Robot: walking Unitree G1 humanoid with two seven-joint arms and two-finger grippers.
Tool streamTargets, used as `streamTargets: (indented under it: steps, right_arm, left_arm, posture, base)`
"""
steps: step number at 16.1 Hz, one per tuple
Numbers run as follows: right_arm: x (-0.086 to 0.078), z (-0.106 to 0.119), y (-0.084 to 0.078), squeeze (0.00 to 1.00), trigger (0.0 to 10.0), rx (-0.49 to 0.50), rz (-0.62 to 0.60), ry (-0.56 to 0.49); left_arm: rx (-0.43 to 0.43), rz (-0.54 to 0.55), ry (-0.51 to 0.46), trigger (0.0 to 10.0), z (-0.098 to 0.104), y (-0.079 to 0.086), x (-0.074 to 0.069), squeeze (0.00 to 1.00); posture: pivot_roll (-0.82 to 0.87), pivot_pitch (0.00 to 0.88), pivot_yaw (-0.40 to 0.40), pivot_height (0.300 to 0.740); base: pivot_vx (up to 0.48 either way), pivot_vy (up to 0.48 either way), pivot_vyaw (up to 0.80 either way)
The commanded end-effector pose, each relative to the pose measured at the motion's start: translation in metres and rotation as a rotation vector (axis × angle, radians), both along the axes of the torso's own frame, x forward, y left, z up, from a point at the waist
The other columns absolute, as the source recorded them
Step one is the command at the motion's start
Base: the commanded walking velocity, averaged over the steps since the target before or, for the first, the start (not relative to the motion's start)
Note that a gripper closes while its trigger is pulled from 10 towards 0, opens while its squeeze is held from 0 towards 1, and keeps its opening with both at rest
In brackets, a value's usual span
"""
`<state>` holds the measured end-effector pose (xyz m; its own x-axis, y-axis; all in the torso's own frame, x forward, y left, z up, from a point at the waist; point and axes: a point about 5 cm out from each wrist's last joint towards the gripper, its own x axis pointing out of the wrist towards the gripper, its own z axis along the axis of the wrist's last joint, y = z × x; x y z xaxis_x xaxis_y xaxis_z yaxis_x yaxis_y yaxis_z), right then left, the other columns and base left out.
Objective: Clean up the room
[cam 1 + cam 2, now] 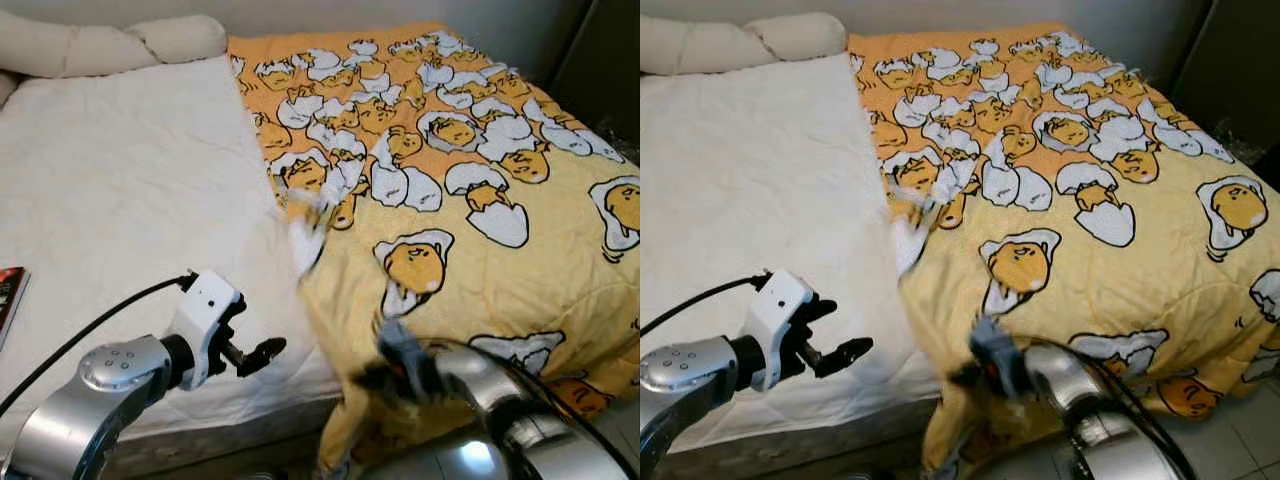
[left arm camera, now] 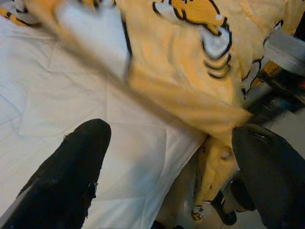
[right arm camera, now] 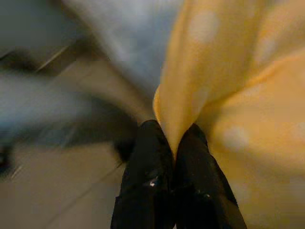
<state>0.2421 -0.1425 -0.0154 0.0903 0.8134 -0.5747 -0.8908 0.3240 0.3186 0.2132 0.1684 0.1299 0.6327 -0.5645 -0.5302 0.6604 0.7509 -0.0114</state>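
Observation:
A yellow blanket (image 1: pixel 450 180) printed with egg characters covers the right half of the bed, over a white sheet (image 1: pixel 130 200). Its left edge (image 1: pixel 310 225) is blurred with motion. My right gripper (image 3: pixel 174 138) is shut on a fold of the blanket's near edge, low at the bed's front (image 1: pixel 395 365). Over the sheet's front edge hovers my left gripper (image 1: pixel 262 352), a little left of the blanket's edge. It is open, and its two black fingers (image 2: pixel 71 176) stand wide apart with nothing between them.
Long white pillows (image 1: pixel 100 45) lie along the head of the bed at the back left. A dark book (image 1: pixel 10 295) rests at the sheet's left edge. A dark cabinet (image 1: pixel 600 60) stands at the back right. Tiled floor (image 1: pixel 1250 420) shows at the right.

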Motion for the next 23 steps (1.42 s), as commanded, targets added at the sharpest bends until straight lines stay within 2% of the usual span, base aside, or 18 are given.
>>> streamTargets:
  steps: [1,2,3,5,8,10,11,12,13,17,18,20,22,23]
  right_arm:
    - [-0.011,-0.001,-0.004,0.00,0.0,-0.001,0.118,0.028]
    - [-0.026,-0.010,-0.016,0.00,0.0,-0.046,0.181,0.085]
    - [-0.029,-0.012,-0.019,0.00,0.0,-0.058,0.195,0.101]
    - [-0.068,-0.035,-0.026,0.00,0.0,-0.078,0.165,0.160]
    - [-0.069,-0.038,-0.026,0.00,0.0,-0.056,0.062,0.147]
    - [-0.061,-0.036,-0.032,0.00,0.0,-0.084,-0.002,0.073]
    - [-0.058,-0.035,-0.033,0.00,10.0,-0.088,-0.036,0.059]
    - [-0.053,-0.034,-0.036,0.56,10.0,-0.091,-0.089,0.044]
    - [-0.047,-0.031,-0.039,1.00,10.0,-0.103,-0.138,0.012]
    - [-0.029,-0.019,-0.055,1.00,10.0,-0.111,-0.242,-0.075]
    - [-0.025,-0.014,-0.060,1.00,10.0,-0.085,-0.241,-0.078]
    - [-0.025,-0.004,-0.068,1.00,10.0,0.016,-0.192,-0.015]
    - [-0.023,0.005,-0.078,1.00,10.0,0.065,-0.200,-0.020]
    - [-0.002,0.020,-0.085,1.00,10.0,0.119,-0.384,-0.163]
  left_arm:
    - [0.006,-0.007,-0.002,10.0,0.000,0.002,0.001,0.00]
    - [0.009,-0.016,0.007,10.0,-0.001,0.003,0.000,0.00]
    - [0.010,-0.019,0.010,10.0,-0.001,0.003,0.000,0.00]
    - [0.020,-0.029,0.014,10.0,-0.002,0.004,-0.001,0.00]
    - [0.027,-0.038,0.012,10.0,-0.002,0.005,0.000,0.00]
    - [0.035,-0.040,0.006,10.0,0.000,0.007,0.002,0.00]
    - [0.038,-0.039,0.005,10.0,0.000,0.008,0.004,0.00]
    - [0.044,-0.040,0.003,10.0,0.000,0.009,0.005,0.00]
    - [0.046,-0.039,0.001,10.0,0.000,0.010,0.007,0.00]
    - [0.046,-0.031,-0.011,10.0,-0.003,0.010,0.011,0.00]
    - [0.042,-0.026,-0.012,10.0,-0.005,0.009,0.012,0.00]
    - [0.031,-0.014,-0.014,10.0,-0.009,0.008,0.010,0.00]
    - [0.002,0.027,-0.071,10.0,-0.007,0.005,0.011,0.00]
    - [-0.018,0.142,-0.161,10.0,-0.002,0.007,0.016,0.00]
  posture:
    - [0.14,0.000,0.032,0.740]
    - [0.14,0.000,0.038,0.740]
    - [0.14,0.000,0.039,0.740]
    - [0.13,0.000,0.047,0.740]
    - [0.13,0.000,0.055,0.740]
    - [0.14,0.000,0.058,0.740]
    - [0.14,0.000,0.062,0.740]
    - [0.13,0.000,0.065,0.740]
    - [0.13,0.000,0.070,0.740]
    - [0.10,0.000,0.069,0.740]
    - [0.08,0.000,0.063,0.740]
    - [0.07,0.000,0.050,0.740]
    - [0.07,0.000,0.021,0.740]
    - [0.07,0.000,0.004,0.740]
  base:
    - [0.000,0.000,0.00]
    - [0.000,0.000,0.00]
    - [0.000,0.000,0.00]
    - [0.000,0.000,0.00]
    - [0.000,0.000,0.00]
    - [0.000,0.000,0.00]
    - [0.000,0.000,0.00]
    - [0.000,0.000,0.00]
    - [0.000,0.000,0.00]
    - [0.000,0.000,0.00]
    - [0.000,0.000,0.00]
    - [0.000,0.000,0.00]
    - [0.000,0.000,0.00]
    - [0.000,0.000,0.00]
